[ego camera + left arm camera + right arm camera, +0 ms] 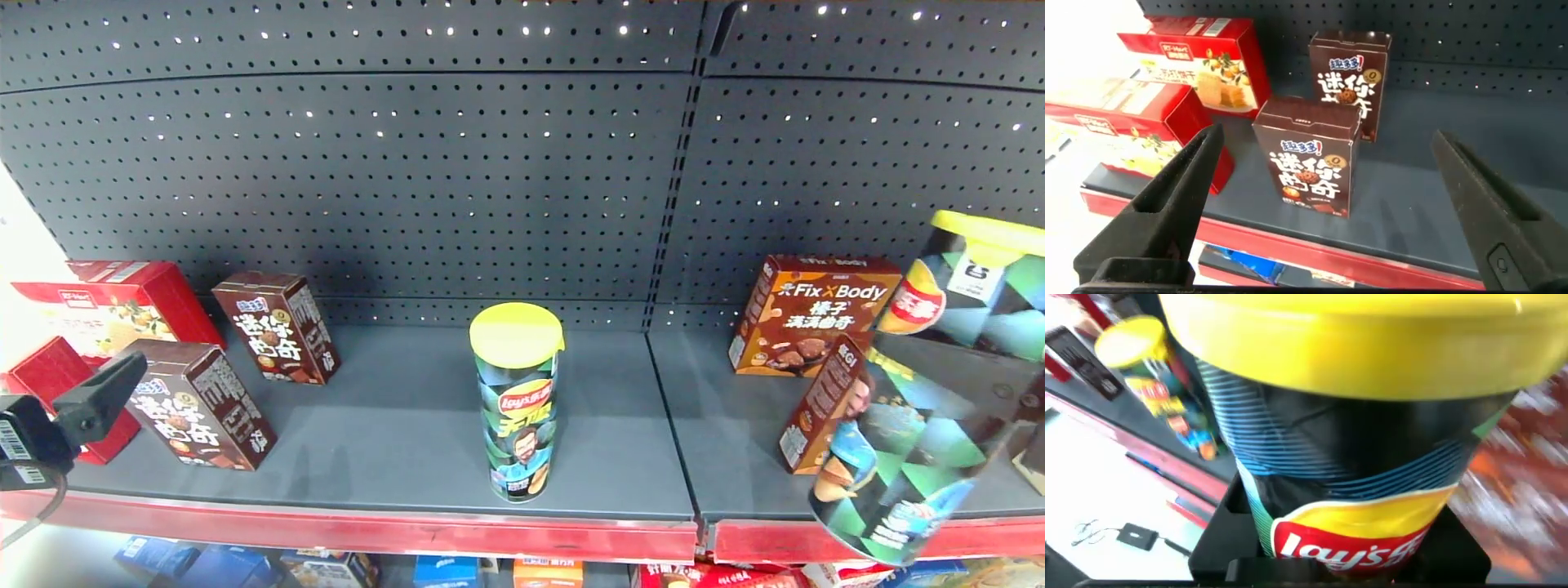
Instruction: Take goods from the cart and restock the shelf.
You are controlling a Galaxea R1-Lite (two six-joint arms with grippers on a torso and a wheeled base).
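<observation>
Two yellow-lidded cans show from the head: the upright can stands mid-shelf, and the held can is tilted at the right, before orange boxes, with brown boxes at the left. From the left wrist, the left end effector is spread wide and released, facing the brown boxes beside red boxes. From the right wrist, the right end effector is grasping the held can below its lid, by a red-and-yellow logo.

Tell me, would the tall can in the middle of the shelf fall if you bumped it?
Probably yes: the can is tall and narrow, so a bump near its yellow lid could tip it. Lying down, its round side would likely roll.
</observation>
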